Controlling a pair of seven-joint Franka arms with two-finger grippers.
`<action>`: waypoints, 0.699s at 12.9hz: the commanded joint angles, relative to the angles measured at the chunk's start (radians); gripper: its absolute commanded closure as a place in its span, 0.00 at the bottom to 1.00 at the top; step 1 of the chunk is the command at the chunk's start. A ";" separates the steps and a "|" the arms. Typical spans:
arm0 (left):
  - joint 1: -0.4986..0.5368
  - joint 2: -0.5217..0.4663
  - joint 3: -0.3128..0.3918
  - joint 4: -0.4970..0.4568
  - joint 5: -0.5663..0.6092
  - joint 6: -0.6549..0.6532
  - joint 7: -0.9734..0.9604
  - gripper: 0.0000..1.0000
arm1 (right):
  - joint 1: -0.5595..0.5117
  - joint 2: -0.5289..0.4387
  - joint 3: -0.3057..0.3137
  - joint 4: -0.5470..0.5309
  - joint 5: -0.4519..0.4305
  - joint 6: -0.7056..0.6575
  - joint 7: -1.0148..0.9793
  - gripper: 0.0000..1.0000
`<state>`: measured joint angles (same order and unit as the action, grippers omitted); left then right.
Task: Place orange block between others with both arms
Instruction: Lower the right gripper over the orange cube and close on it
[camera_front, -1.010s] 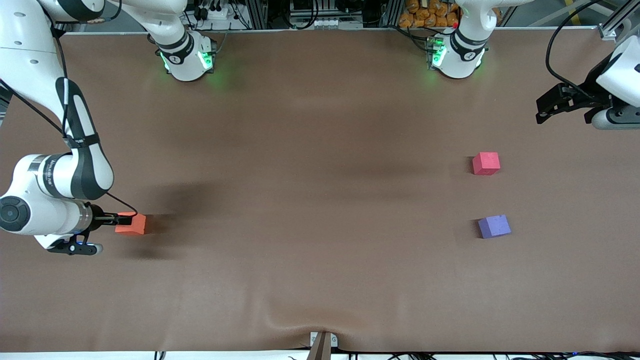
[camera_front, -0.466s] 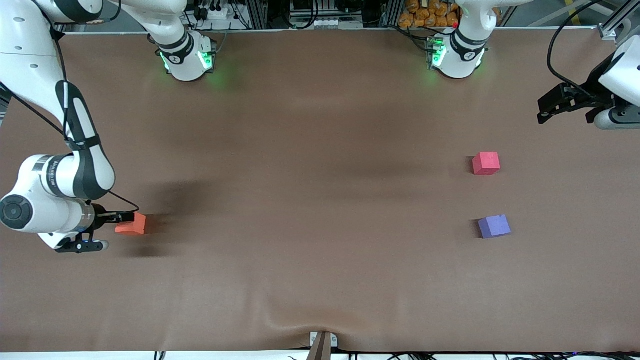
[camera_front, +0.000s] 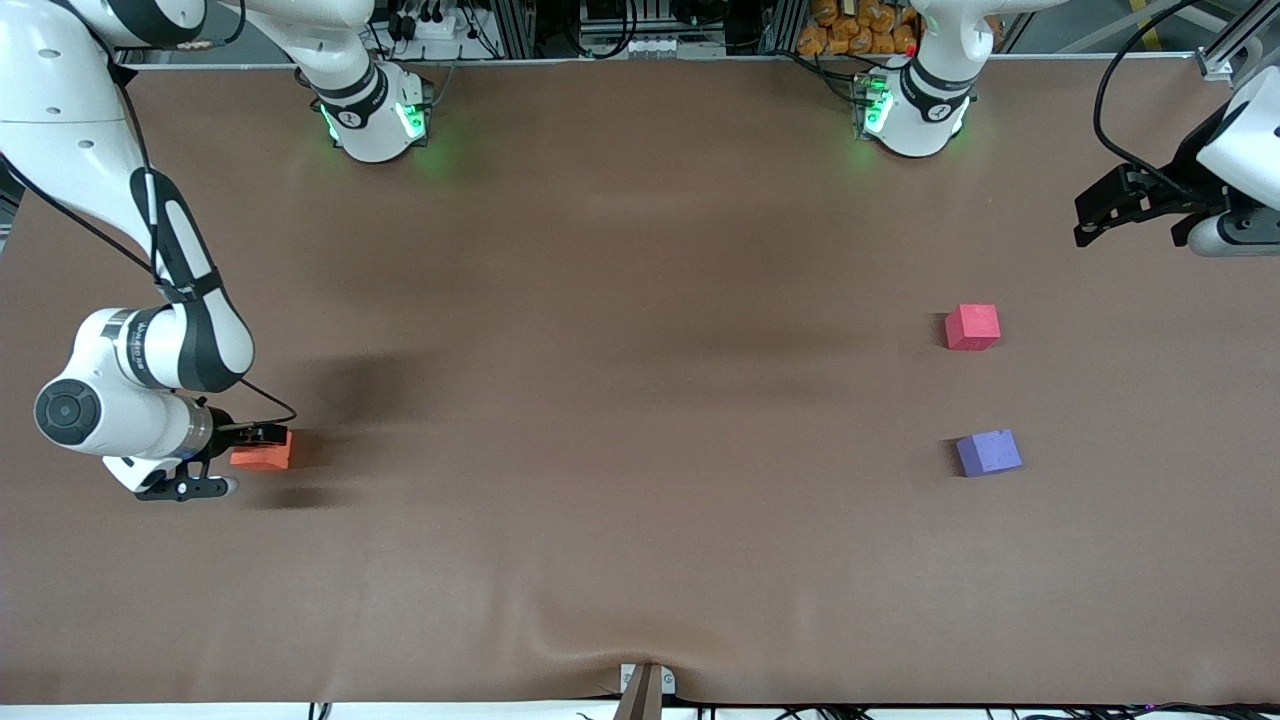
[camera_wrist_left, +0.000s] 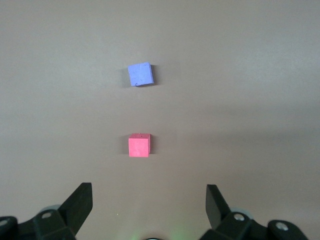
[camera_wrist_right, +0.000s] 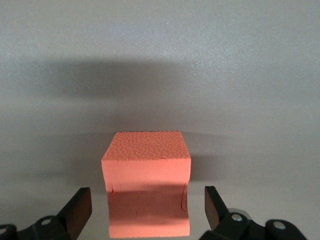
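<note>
- Orange block (camera_front: 262, 452) sits on the brown table (camera_front: 620, 400) at the right arm's end, well apart from the red cube (camera_front: 972, 326) and purple cube (camera_front: 988, 452).
- Right gripper (camera_wrist_right: 145, 205) hangs low with its jaws spread wide, the block between them but not gripped.
- Best move: centre the flat faces, then squeeze gently, since it looks like soft foam.
- Left gripper (camera_front: 1095, 215) waits wide open and empty over its own end.
</note>
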<state>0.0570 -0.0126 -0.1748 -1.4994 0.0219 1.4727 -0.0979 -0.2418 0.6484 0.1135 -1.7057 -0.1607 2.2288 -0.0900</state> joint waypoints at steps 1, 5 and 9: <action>0.010 -0.017 -0.003 -0.001 -0.016 -0.017 0.017 0.00 | -0.024 0.011 0.014 -0.005 0.009 0.043 -0.016 0.00; 0.010 -0.015 -0.002 0.001 -0.016 -0.017 0.015 0.00 | -0.025 0.028 0.012 0.008 0.006 0.069 -0.013 0.59; 0.010 -0.006 0.000 0.001 -0.016 -0.015 0.015 0.00 | -0.019 0.007 0.012 0.009 0.007 0.052 -0.010 0.94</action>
<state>0.0571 -0.0125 -0.1728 -1.4998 0.0219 1.4703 -0.0979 -0.2448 0.6685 0.1099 -1.7001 -0.1608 2.2868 -0.0898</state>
